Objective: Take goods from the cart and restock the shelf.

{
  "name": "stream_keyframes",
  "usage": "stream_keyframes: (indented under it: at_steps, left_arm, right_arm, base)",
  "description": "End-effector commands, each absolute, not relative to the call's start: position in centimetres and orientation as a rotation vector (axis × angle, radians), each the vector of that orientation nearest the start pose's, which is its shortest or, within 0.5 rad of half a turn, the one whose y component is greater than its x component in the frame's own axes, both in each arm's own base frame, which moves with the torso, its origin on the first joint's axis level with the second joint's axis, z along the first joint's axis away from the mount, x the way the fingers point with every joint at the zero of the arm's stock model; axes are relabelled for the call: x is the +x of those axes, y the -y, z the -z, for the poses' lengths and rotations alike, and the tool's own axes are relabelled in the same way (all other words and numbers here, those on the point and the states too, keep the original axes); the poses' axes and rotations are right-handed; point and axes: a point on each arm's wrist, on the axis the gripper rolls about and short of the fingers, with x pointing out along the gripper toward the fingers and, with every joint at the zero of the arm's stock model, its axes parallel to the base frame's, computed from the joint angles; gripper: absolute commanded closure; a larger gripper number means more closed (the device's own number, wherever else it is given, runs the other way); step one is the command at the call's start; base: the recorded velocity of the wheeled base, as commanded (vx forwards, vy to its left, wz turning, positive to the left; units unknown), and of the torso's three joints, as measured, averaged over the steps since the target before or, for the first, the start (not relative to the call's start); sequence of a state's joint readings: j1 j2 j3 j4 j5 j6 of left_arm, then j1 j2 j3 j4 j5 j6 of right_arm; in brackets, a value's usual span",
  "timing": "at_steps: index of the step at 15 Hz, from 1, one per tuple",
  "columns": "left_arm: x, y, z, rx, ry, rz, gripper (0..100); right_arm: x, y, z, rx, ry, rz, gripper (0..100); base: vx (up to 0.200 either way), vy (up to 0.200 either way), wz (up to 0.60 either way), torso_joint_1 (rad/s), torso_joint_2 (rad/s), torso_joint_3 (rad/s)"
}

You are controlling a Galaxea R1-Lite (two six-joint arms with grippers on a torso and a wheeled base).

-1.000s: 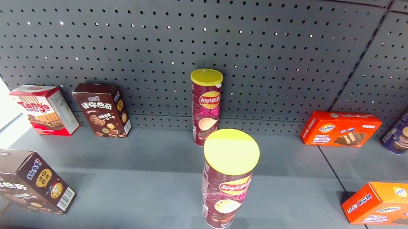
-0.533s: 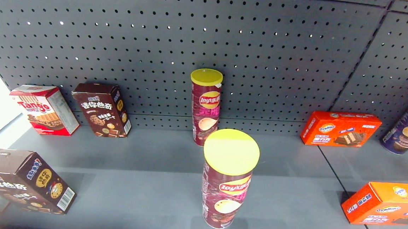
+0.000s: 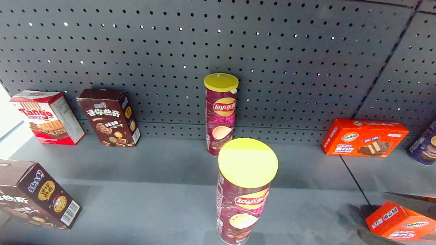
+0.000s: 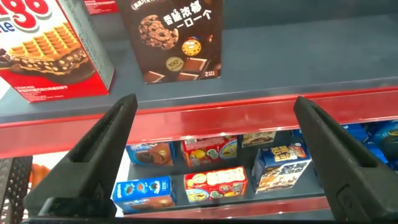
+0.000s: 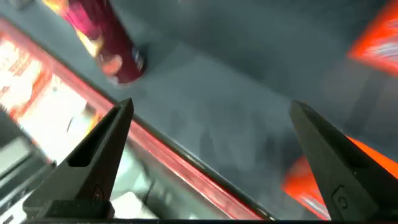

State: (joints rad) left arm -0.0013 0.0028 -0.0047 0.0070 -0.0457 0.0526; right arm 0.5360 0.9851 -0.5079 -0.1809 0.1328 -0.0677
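The shelf [image 3: 153,194] shows open stretches either side of the front chip can [image 3: 244,200], which stands upright near the front edge. The right gripper [image 3: 370,212], spread and empty, hovers at that edge beside the orange box [image 3: 390,220]. The left gripper [image 4: 214,98], also spread and empty, faces the shelf's red lip [image 4: 249,115].
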Motion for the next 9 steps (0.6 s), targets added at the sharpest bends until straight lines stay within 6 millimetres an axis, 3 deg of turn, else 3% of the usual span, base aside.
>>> stream_keyframes:
  at_steps: [1, 6, 9]
  left_arm:
    - [-2.3, 0.1, -7.6, 0.050, -0.008, 0.048, 0]
    - [-2.3, 0.1, -7.6, 0.047, -0.008, 0.046, 0]
    - [-2.3, 0.1, -7.6, 0.046, -0.008, 0.046, 0]
  right_arm:
    - [13.6, -9.4, -18.7, -0.167, -0.379, -0.687, 0]
    - [15.5, -12.8, -18.1, -0.197, -0.410, -0.763, 0]
    - [16.1, -13.8, -18.0, -0.205, -0.421, -0.780, 0]
  base:
    - [0.000, 0.000, 0.00, 0.000, 0.00, 0.000]
    - [0.000, 0.000, 0.00, 0.000, 0.00, 0.000]
    - [0.000, 0.000, 0.00, 0.000, 0.00, 0.000]
